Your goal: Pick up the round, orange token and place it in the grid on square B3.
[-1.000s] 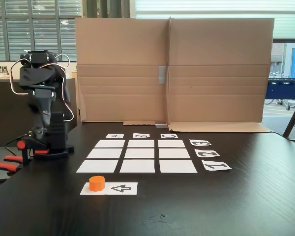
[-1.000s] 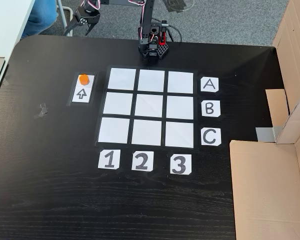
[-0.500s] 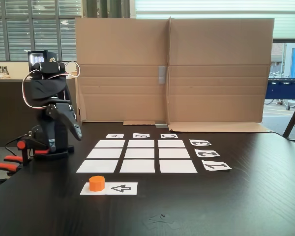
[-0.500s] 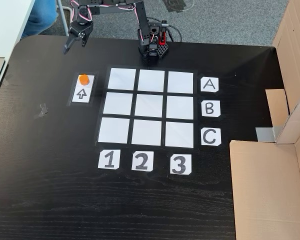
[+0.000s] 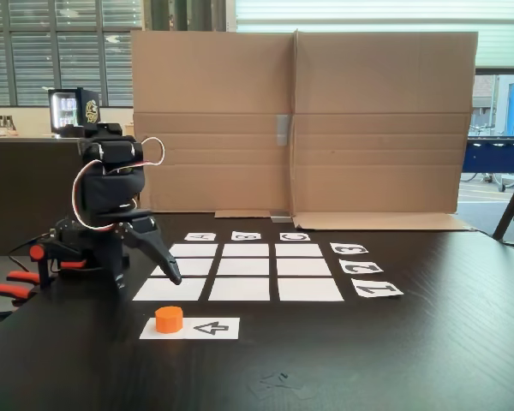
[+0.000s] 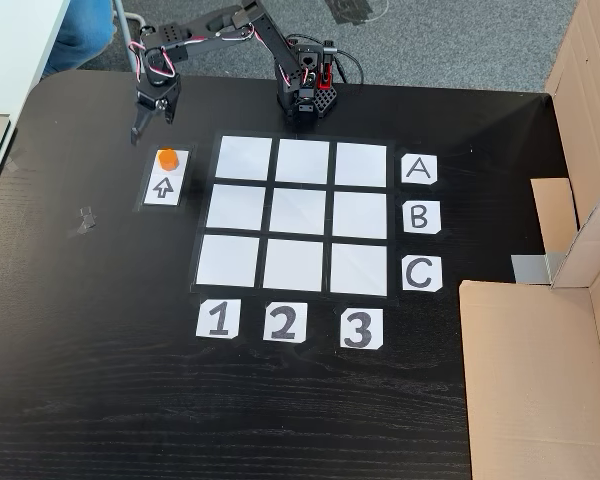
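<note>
- The gripper [image 6: 143,122] is seen in a fixed view from above w/ tips pointed down toward the table; jaws look spread apart a bit in the low fixed view [image 5: 146,272], nothing held between them.
- The token [image 6: 167,158] is sat upright on the arrow card [image 6: 166,178], just beside the jaws: a little past the tips and off to their right as seen from above, not touching.
- In the low fixed view the token [image 5: 169,318] is found below and toward the camera from the fingertips, w/ a clear gap of table in between.
- Token's round, so no long axis to line up w/; any jaw angle should do, prob.
- Judged step: approach for the pick, grasp not yet made. Jaws would need to be brought forward and down so the token ends up between them.
- The grid [image 6: 302,214] is off to the jaws' right from above; square B3 [image 6: 361,215] is taken as the mid-row cell in the column over card 3, well apart from the jaws.
</note>
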